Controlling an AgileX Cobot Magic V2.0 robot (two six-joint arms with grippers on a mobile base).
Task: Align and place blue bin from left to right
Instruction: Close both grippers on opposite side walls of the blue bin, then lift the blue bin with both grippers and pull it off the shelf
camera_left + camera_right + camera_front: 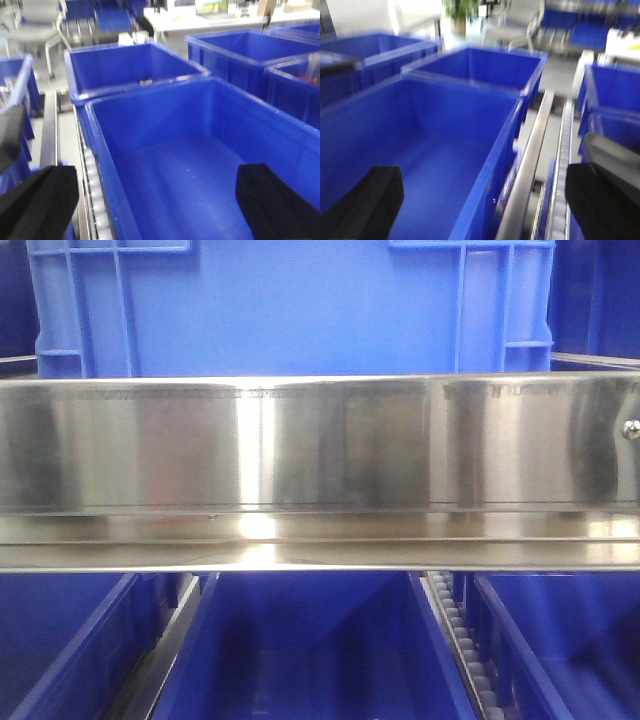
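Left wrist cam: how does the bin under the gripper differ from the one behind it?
The near blue plastic bin has a side wall between the open left gripper's fingers; the rear blue plastic bin is ungripped. The rear bin's near rim carries a small pale mark; the near bin's looks plain. Both are open-topped and empty.

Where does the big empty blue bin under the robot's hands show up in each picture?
Front view: bin bottom centre, under the steel beam, likely the same one.
Left wrist: bin fills centre and right.
Right wrist: bin fills left and centre.
Shared landmark: roller tracks along its sides.
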